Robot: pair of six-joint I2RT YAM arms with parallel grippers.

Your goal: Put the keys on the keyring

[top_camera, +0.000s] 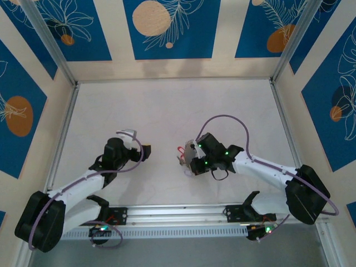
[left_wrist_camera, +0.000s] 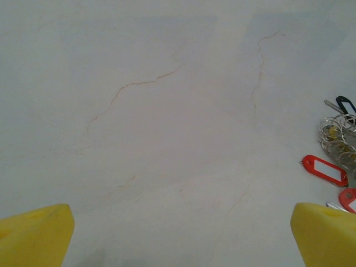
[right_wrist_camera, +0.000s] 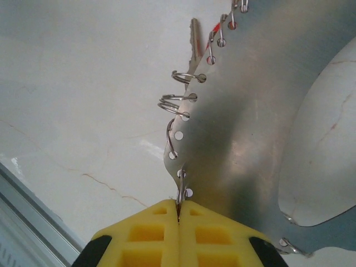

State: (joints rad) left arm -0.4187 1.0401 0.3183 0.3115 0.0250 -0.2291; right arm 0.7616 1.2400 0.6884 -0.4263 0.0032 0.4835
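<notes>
The desk (top_camera: 167,105) I work over is pale and marble-like, with thin brownish veins running across it. Blue wall panels (top_camera: 194,33) with white leaf drawings and orange discs surround it, and a metal rail (top_camera: 178,210) lines its near edge.

Off-white with faint tan veins across the table (left_wrist_camera: 167,139). Bright yellow on the left gripper (left_wrist_camera: 179,228) and the right gripper (right_wrist_camera: 178,214), the latter trimmed in black. Brushed silver on the keyring (right_wrist_camera: 245,111), its edge dotted with round holes; silver too on the keys (right_wrist_camera: 194,39). Red tags (left_wrist_camera: 324,169) with white inserts; black tag (left_wrist_camera: 345,104). Blue panels with white leaf outlines and orange discs on cream walls (top_camera: 167,28).
</notes>
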